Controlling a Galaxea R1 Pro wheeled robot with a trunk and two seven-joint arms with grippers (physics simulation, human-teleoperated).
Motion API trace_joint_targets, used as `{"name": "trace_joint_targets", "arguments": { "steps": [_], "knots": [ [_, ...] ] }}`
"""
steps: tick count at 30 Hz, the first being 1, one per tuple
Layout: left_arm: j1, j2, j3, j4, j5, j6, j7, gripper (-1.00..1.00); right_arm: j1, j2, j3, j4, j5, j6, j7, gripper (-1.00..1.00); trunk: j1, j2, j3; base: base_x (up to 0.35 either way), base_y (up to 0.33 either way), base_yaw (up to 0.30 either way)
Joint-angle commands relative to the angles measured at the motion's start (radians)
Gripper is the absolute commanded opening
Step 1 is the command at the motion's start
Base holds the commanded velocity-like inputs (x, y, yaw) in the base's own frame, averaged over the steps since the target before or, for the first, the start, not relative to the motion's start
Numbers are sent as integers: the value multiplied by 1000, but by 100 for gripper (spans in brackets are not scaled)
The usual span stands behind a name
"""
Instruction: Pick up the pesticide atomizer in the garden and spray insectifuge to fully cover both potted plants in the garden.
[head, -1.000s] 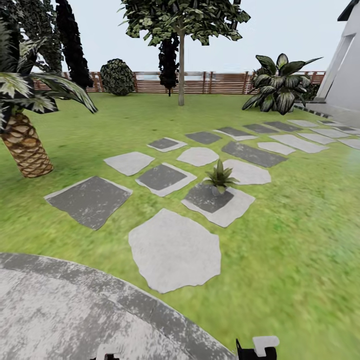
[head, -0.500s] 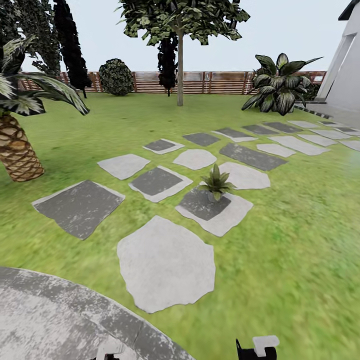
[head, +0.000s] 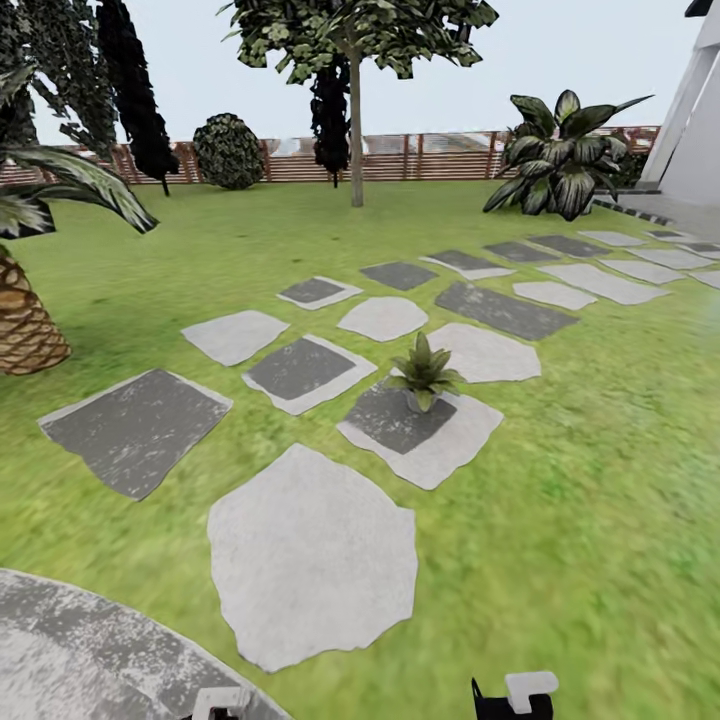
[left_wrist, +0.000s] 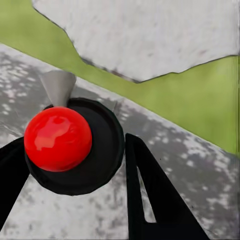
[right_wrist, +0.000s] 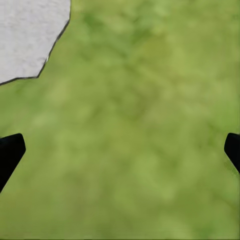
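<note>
In the left wrist view my left gripper (left_wrist: 72, 145) is shut on the pesticide atomizer (left_wrist: 102, 150). I see the atomizer end-on, a dark round body with a red spot (left_wrist: 57, 137) and a pale nozzle, held over the mottled-grey patio (left_wrist: 200, 170). My right gripper (right_wrist: 120, 150) is open with nothing between its black fingertips, and blurred lawn lies beneath it. One potted plant (head: 424, 372), a small green rosette in a grey pot, stands on a two-tone stepping slab (head: 420, 440) ahead of me in the garden. It is a few slabs away, slightly right of centre.
A large pale slab (head: 315, 555) lies between the patio rim (head: 90, 620) and the plant, with more slabs running off to the right. A scaly palm trunk (head: 25, 325) stands at left. Beyond are a tree (head: 355, 110), a big broad-leaved plant (head: 565, 155), the wooden fence (head: 440, 155) and a white wall (head: 700, 130).
The whole head picture has shifted, so the camera has moved. The patio has slid lower and the palm further left, and the slabs and potted plant sit a little closer.
</note>
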Motion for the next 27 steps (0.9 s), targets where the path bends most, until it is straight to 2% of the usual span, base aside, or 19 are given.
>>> {"name": "trace_joint_targets", "arguments": {
  "steps": [1,27],
  "knots": [
    [0,0,9,1,-9,-3,-3,-100,0,0,10,0,-7,-2,-3,100,0,-1,-1,236,-195,0],
    [0,0,9,1,-9,-3,-3,-100,-1,0,10,0,-7,-2,-3,100,0,-1,-1,187,-227,0]
  ]
}}
